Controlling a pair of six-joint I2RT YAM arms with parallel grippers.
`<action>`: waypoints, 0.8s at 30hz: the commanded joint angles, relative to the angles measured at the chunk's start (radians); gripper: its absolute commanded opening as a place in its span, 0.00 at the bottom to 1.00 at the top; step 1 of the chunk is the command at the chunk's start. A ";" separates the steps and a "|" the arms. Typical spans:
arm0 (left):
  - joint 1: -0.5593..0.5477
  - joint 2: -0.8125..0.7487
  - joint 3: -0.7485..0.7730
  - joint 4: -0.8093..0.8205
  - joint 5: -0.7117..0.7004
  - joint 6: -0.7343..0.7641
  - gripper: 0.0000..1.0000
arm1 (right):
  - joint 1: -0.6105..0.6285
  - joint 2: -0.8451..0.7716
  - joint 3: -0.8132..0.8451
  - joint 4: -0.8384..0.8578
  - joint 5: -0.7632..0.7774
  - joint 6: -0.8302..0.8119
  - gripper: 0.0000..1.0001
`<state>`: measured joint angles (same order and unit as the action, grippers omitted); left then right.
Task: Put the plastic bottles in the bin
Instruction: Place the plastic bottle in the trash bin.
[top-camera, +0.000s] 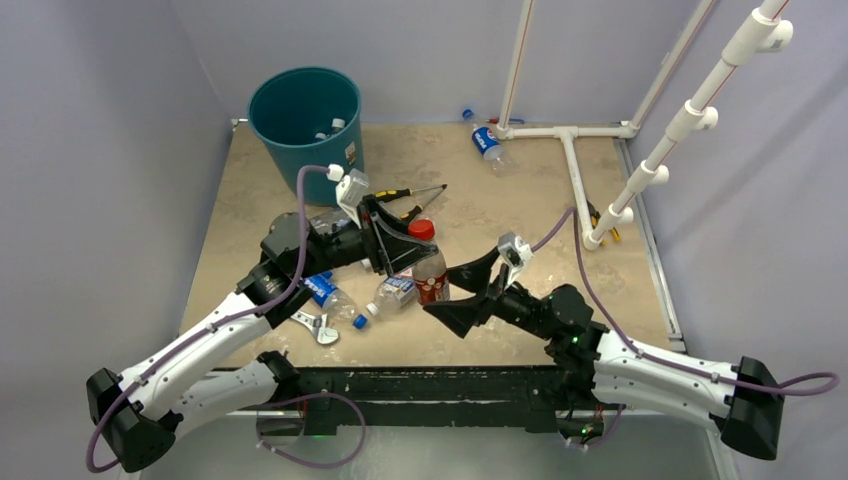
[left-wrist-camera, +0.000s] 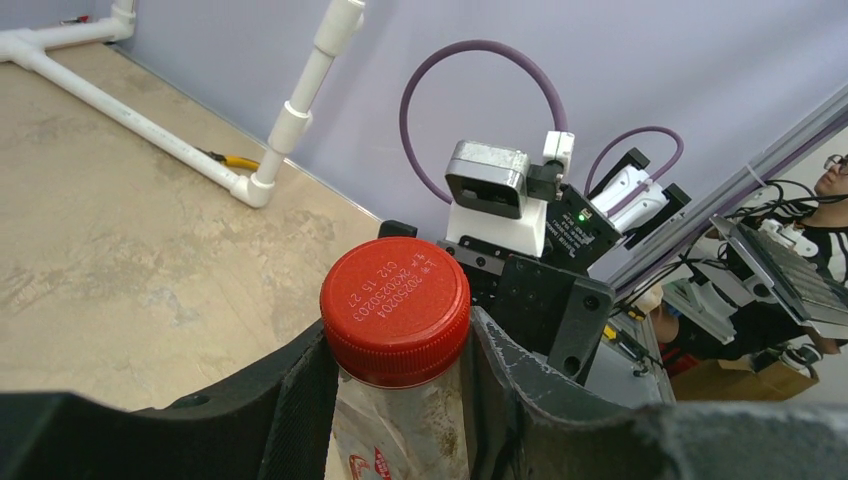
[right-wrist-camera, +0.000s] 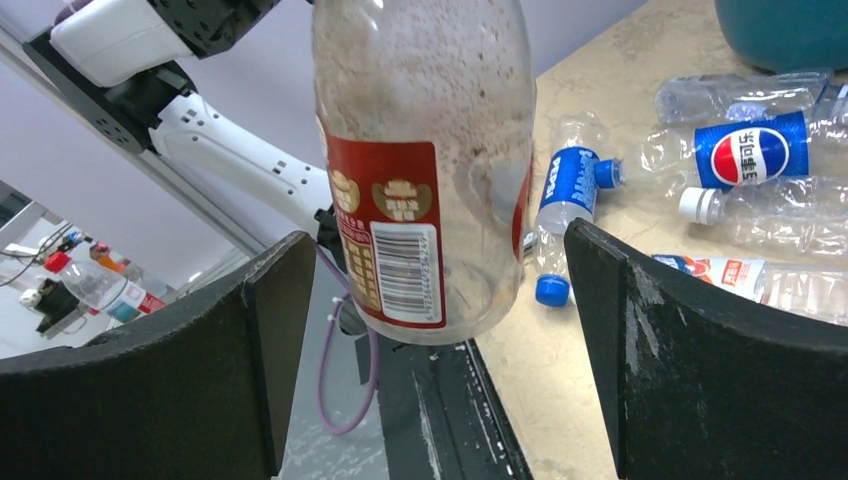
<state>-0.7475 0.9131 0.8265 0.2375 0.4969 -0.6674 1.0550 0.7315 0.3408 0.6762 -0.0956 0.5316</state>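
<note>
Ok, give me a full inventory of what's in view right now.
bin: one, teal, far left corner.
bottles in bin: at least two, white caps.
red-capped bottle: one, clear, upright, centre front.
loose bottles: at least four, clear, blue or red-white labels, lying front left.
far bottle: one, blue label, far centre.
screwdrivers: two, yellow-black, centre.
wrench: one, silver, front left.
pipe frame: one, white, far right.
left gripper: shut on red-capped bottle's neck.
right gripper: open, flanking that bottle, not touching.

Left hand (top-camera: 415, 250) clamps the neck of a bottle (right-wrist-camera: 420, 120); right hand (top-camera: 462, 293) faces it, fingers (right-wrist-camera: 700, 360) spread wide.
</note>
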 joint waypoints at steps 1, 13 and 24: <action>-0.003 -0.016 0.045 0.038 -0.020 0.019 0.00 | 0.005 0.021 0.045 0.018 0.013 0.016 0.93; -0.005 -0.008 0.013 0.102 -0.008 -0.040 0.02 | 0.005 0.095 0.054 0.116 0.046 0.013 0.57; -0.004 -0.023 0.142 -0.083 -0.220 0.146 0.00 | 0.005 0.058 0.088 -0.059 0.144 0.023 0.99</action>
<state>-0.7475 0.9195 0.8455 0.2512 0.4328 -0.6563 1.0611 0.8291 0.3779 0.7025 -0.0437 0.5571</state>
